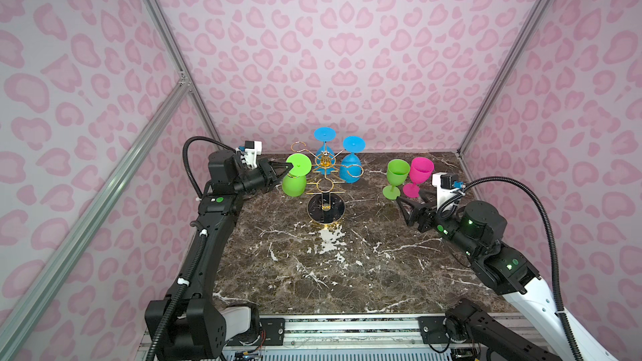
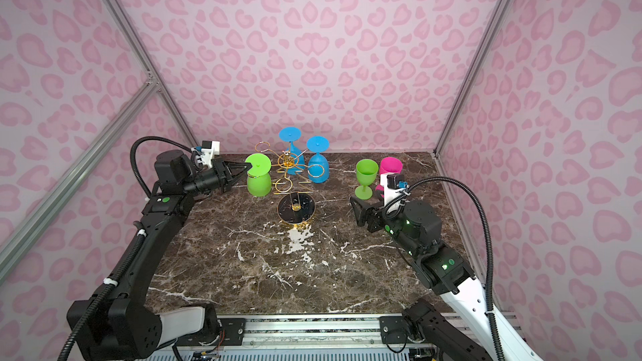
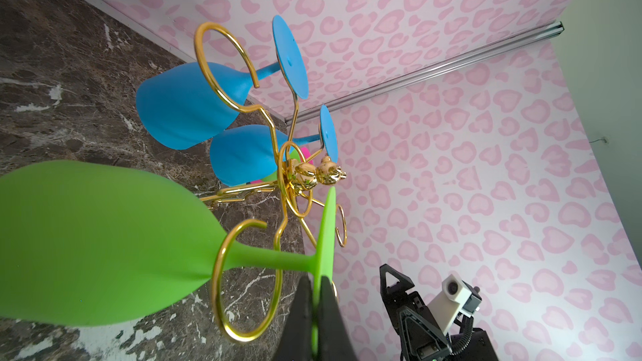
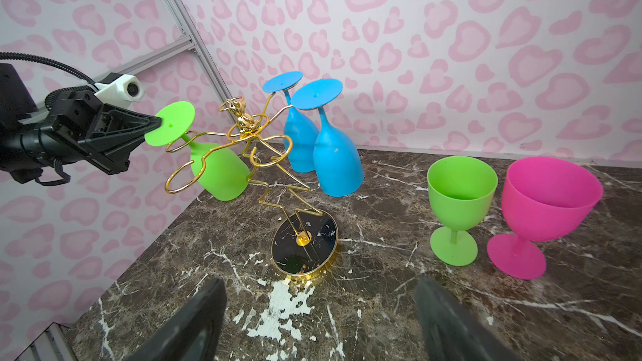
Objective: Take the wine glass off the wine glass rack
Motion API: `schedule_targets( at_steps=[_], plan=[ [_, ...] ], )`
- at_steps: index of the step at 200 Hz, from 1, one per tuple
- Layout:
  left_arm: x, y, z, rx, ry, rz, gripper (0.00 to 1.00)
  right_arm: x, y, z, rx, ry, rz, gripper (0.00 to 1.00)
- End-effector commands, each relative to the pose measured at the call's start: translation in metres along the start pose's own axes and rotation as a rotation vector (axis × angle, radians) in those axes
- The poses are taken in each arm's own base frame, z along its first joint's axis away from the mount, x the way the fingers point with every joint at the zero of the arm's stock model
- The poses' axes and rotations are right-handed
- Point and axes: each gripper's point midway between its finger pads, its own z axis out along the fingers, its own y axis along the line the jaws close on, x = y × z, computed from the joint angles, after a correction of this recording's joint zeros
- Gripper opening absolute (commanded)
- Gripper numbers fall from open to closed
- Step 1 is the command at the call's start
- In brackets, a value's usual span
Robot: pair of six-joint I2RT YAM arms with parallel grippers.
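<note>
Marble table [image 1: 312, 272], gold wine glass rack [image 1: 326, 208] standing mid-table. The green wine glass [image 1: 294, 185] hangs upside down in a loop on the left arm's side, with the left gripper [image 1: 287, 167] pinched tight on its foot disc. The right gripper [image 1: 410, 196] gapes wide, holding nothing, well apart from the rack.

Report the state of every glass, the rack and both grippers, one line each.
wine glass rack, standing on its base
hanging green glass, upside down, stem in a rack loop
rear blue glass, upside down on rack
near blue glass, upside down on rack
standing green glass, upright, empty
pink glass, upright, empty
left gripper, shut on hanging green glass's foot
right gripper, open, holding nothing
</note>
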Motion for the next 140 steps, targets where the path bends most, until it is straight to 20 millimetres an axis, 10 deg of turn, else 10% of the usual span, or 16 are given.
schedule_targets(
  at_steps=[1,140],
  plan=[
    [-0.004,-0.012,0.001,0.032,0.002,0.053,0.03,-0.002,-0.001,0.0,0.006,-0.014,0.003,0.87],
    [-0.01,-0.003,0.016,-0.022,0.016,0.035,0.03,0.001,-0.005,-0.001,0.023,-0.01,-0.002,0.87]
  ],
)
